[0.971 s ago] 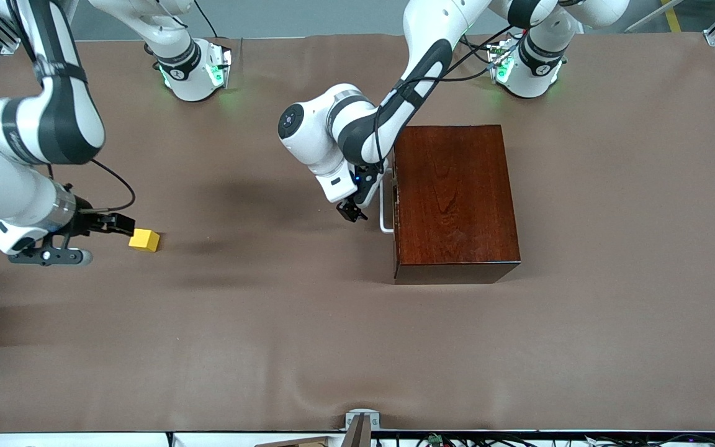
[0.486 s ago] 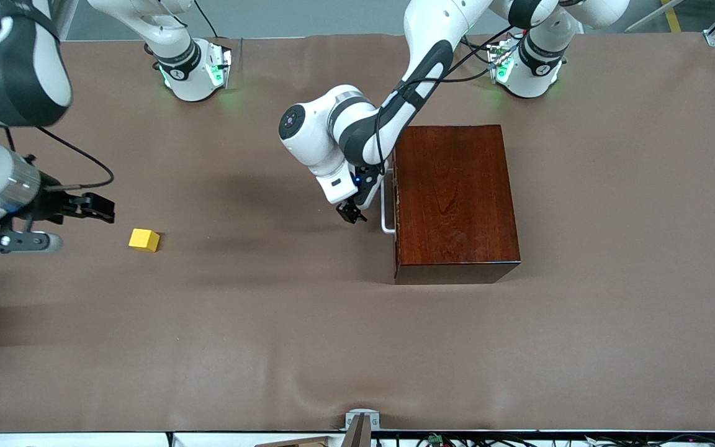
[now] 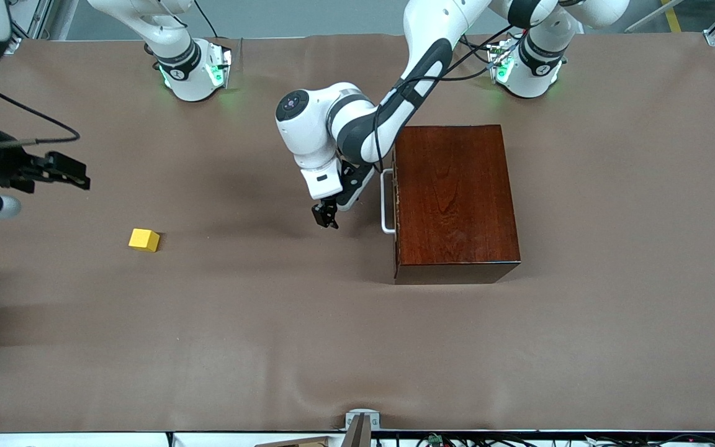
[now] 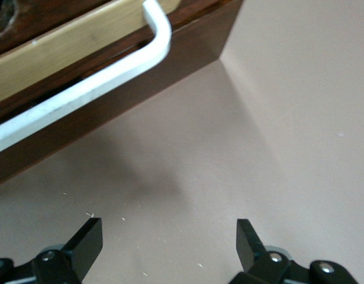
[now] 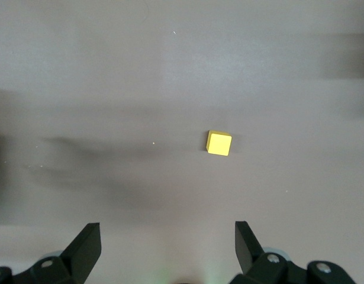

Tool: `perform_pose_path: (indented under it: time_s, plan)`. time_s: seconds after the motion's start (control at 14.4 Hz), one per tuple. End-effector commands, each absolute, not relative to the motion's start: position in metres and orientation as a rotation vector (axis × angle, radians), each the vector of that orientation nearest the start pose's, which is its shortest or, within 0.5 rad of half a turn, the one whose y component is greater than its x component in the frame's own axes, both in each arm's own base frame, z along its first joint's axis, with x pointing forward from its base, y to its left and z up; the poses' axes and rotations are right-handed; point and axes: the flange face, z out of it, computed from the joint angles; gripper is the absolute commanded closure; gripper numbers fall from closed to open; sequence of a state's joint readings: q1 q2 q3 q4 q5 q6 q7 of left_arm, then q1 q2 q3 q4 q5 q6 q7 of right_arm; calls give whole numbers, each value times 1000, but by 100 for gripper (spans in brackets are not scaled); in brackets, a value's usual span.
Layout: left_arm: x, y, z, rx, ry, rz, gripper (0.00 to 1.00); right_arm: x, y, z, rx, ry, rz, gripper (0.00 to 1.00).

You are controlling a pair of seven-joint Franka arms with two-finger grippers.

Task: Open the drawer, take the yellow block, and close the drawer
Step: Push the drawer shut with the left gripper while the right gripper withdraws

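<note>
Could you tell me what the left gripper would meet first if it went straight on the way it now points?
Probably the bare table: the left gripper, jaws open, aims at the cloth just short of the drawer and its handle.

My left arm reaches down from its base toward the middle of the table, elbow bent, wrist turned downward. My left gripper (image 3: pixel 325 218) hangs low over the table, its two black fingers (image 4: pixel 87 239) spread wide and gripping nothing. My right arm sits raised at its own end of the table, mostly out of sight. My right gripper (image 3: pixel 69 174) points level above the table, fingers (image 5: pixel 85 244) wide apart and empty
</note>
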State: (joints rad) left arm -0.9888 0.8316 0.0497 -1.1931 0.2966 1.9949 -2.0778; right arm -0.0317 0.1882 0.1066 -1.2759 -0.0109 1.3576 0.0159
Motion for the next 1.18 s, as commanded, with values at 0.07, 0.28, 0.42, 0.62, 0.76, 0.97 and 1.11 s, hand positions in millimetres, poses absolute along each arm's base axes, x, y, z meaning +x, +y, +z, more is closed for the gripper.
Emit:
perform_pose_path:
  time_s: [0.07, 0.28, 0.42, 0.62, 0.76, 0.97, 1.11]
  plan:
    - [486, -574, 381, -2777, -1396, -566, 0, 556, 36, 668, -3123, -114, 129, 0]
    - [526, -514, 451, -2793, -1332, -573, 0, 543, 38, 659, -3128, -122, 149, 0]
    - [539, -472, 491, -2798, -1196, -544, 0, 537, 38, 652, -3128, -120, 133, 0]
    - [552, -394, 544, -2821, -1109, -516, 0, 530, 42, 647, -3125, -137, 142, 0]
    - [553, -347, 565, -2867, -947, -486, 0, 531, 35, 649, -3110, -282, 129, 0]
    - [548, -283, 585, -2868, -889, -461, 0, 532, 38, 649, -3106, -351, 117, 0]
    - [549, -235, 597, -2875, -842, -443, 0, 533, 38, 652, -3107, -349, 103, 0]
